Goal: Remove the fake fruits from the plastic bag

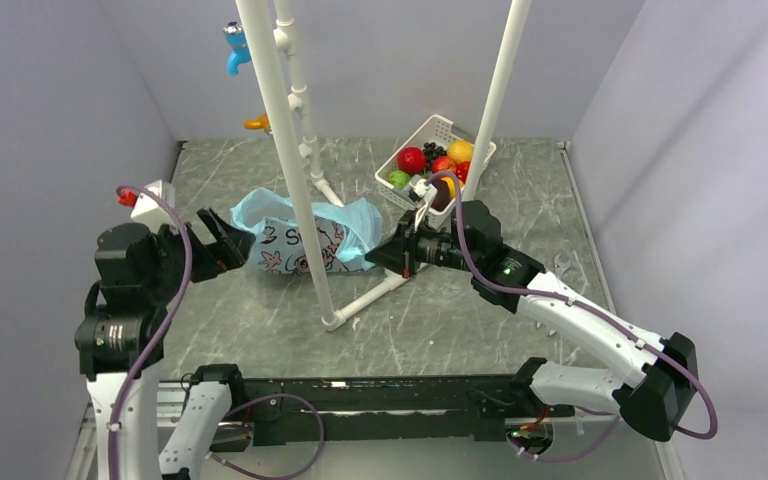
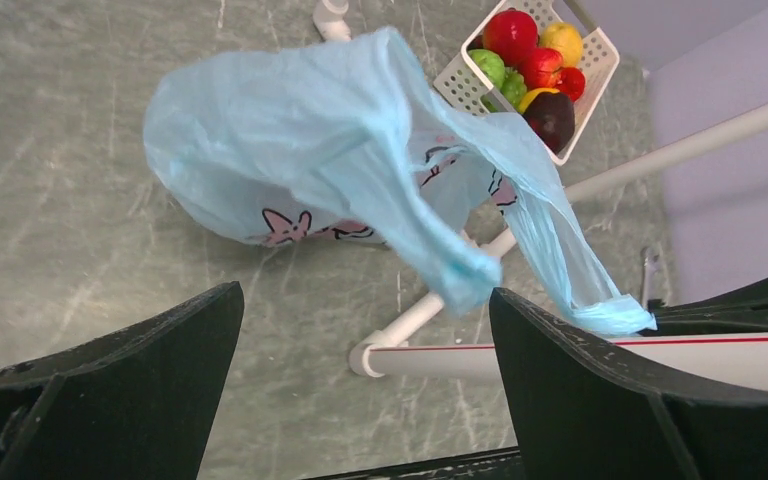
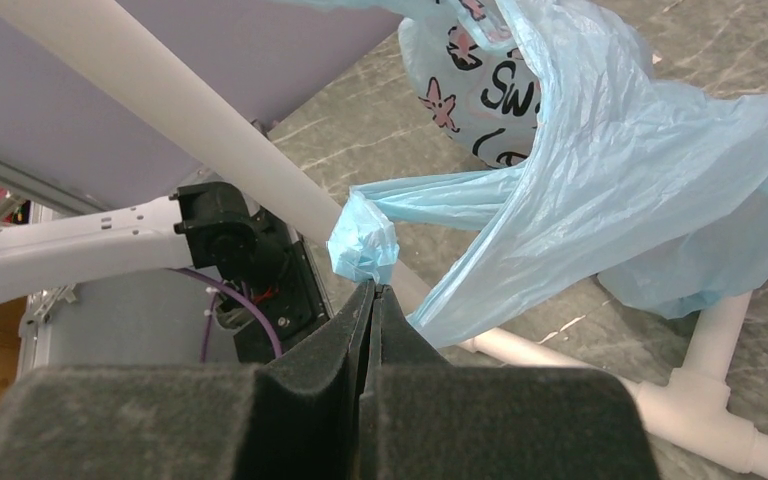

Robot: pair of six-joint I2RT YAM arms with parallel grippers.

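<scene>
The plastic bag lies on the table between both grippers. The left gripper, spread wide, sits just beside its left end, holding nothing. The right gripper, fingers pressed together, pinches a twisted handle. Fake fruits fill the white basket behind.

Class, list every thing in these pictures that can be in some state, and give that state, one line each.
Left gripper, open, holding nothing.
Right gripper, shut on one handle of the plastic bag.
Plastic bag, crumpled on the table, one handle pinched, the other free; contents not visible.
Basket, upright, full.
Fruits, piled in the basket.
</scene>
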